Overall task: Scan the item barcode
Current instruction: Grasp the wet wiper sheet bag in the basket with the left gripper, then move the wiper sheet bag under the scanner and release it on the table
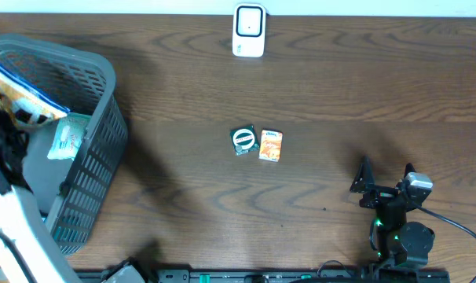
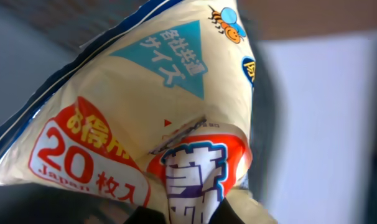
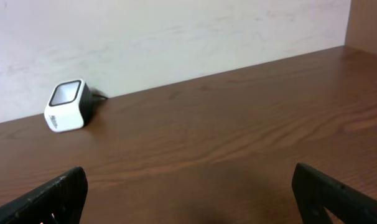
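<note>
1. The left gripper [image 2: 183,214] was pressed together on the lower end of a cream packet [image 2: 145,118]. Its dark fingertips [image 2: 142,216] showed only at the bottom edge of the left wrist view, on either side of the pinched plastic.
2. That packet had a blue edge, Japanese lettering, a red patch with a large "20" and a small bee drawing near the top. It filled about half of the wrist view.
3. From overhead the packet [image 1: 22,98] was held over the far left of the table, within the outline of the grey slatted basket [image 1: 97,165], toward its back corner. It was lifted clear of what lay beneath.
4. A pale green tissue pack [image 1: 69,135] lay inside the basket just beside it.
5. The white barcode scanner [image 1: 248,30] stood at the far edge of the wooden table [image 1: 340,94], against the wall and well apart from the packet.
6. Near the middle of the table a dark green packet [image 1: 243,141] with a round white mark lay just beside a small orange box [image 1: 270,145].
7. The right gripper [image 3: 190,177] hung low over the near right part of the table, fingers spread wide and holding nothing. It faced the scanner [image 3: 68,104] across bare wood.
</note>
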